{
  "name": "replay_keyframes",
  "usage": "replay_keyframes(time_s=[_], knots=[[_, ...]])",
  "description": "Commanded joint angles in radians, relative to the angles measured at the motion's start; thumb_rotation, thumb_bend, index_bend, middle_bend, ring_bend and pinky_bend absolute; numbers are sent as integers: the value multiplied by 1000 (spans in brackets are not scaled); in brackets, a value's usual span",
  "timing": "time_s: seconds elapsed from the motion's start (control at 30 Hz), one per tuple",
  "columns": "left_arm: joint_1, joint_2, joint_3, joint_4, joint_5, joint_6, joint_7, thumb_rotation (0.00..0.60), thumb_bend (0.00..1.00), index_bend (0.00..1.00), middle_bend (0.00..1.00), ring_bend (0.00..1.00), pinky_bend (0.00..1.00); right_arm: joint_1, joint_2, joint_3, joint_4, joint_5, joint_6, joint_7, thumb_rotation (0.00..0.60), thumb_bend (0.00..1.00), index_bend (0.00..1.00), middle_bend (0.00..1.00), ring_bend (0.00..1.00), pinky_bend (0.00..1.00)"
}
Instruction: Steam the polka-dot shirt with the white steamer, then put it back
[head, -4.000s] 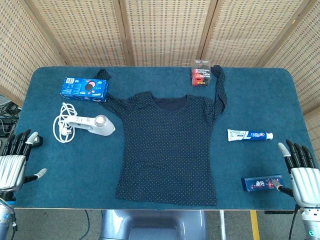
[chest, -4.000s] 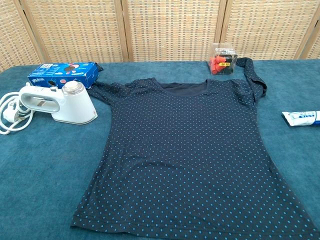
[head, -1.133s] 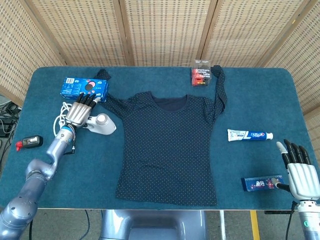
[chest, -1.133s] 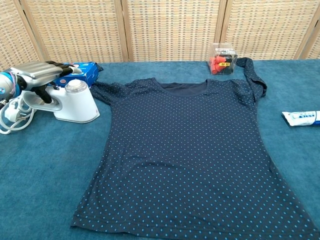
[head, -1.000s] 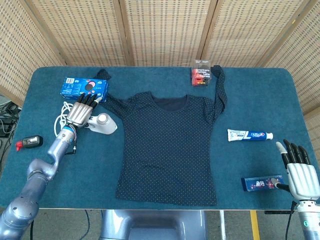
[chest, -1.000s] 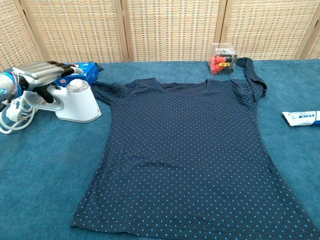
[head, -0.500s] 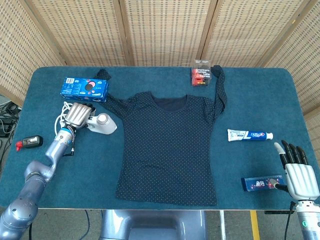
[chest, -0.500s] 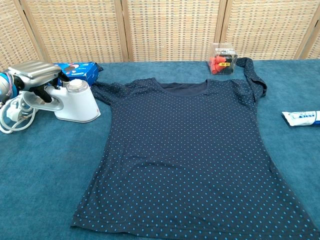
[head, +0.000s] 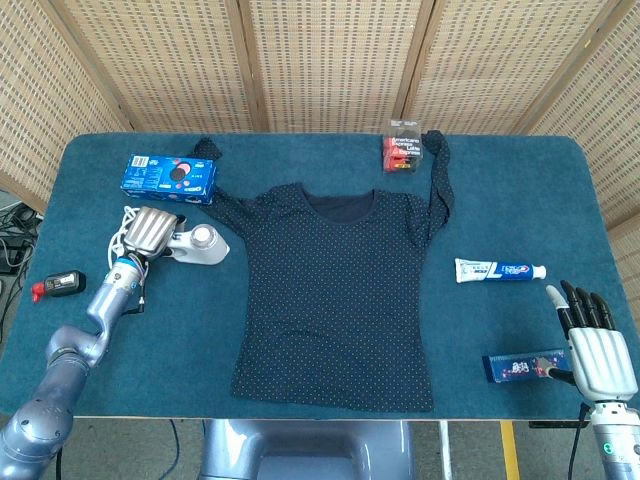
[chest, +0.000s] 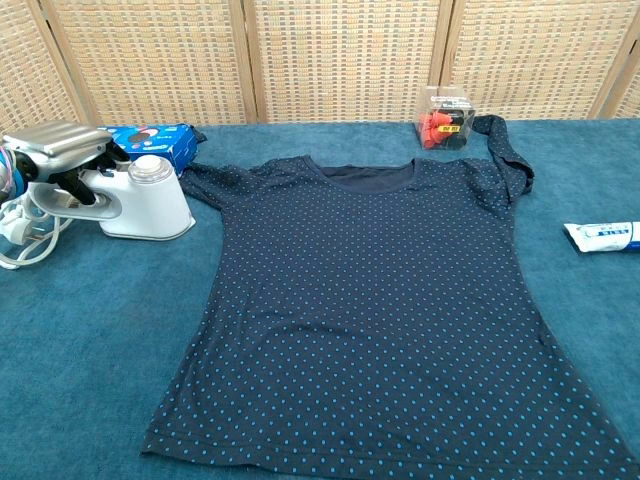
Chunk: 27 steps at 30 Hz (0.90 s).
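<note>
Wicker screens back a blue table (head: 330, 110) where the shirt (head: 335, 290) lies flat at centre; the left hand (head: 148, 231) has curled over the handle of the steamer (chest: 140, 205), just left of one sleeve; the right hand (head: 595, 350) rests open, empty. Risk: the cord (head: 125, 222) coiled behind may snag on lifting, or a shallow grip lets the steamer tip.

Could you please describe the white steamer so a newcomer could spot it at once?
Start from the polka-dot shirt spread mid-table and look just off its left sleeve. The white steamer sits there under the left hand, the only white appliance, trailing a coiled cord.
</note>
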Motion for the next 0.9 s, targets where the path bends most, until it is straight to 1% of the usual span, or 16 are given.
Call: replay_keyframes(time_s=[0.03,0.33,0.6,0.8,0.9], knots=[[3,7,-5,-4,-6,3,-6,600,561,1000,758,692,857,0,0,-1,-1,-2,1,1,600,0,17,0,0,0],[-13,32,-30,-25,-26,32,-33,600,562,1000,758,692,857,-2,4,-3,-6,-9,6,6,600,0,17,0,0,0],[-80,44,-71,-57,-52,45,-33,600,562,1000,758,692,858,-2,8,0,-8,-5,8,13,600,0,17,0,0,0],[-148,29,-96,-66,-68,16,8,600,560,1000,758,692,857,-3,12,5,-7,4,8,22,600,0,17,0,0,0],[-191,-3,-110,-61,-80,-28,21,600,560,1000,758,692,857,-2,13,5,-7,6,5,26,600,0,17,0,0,0]])
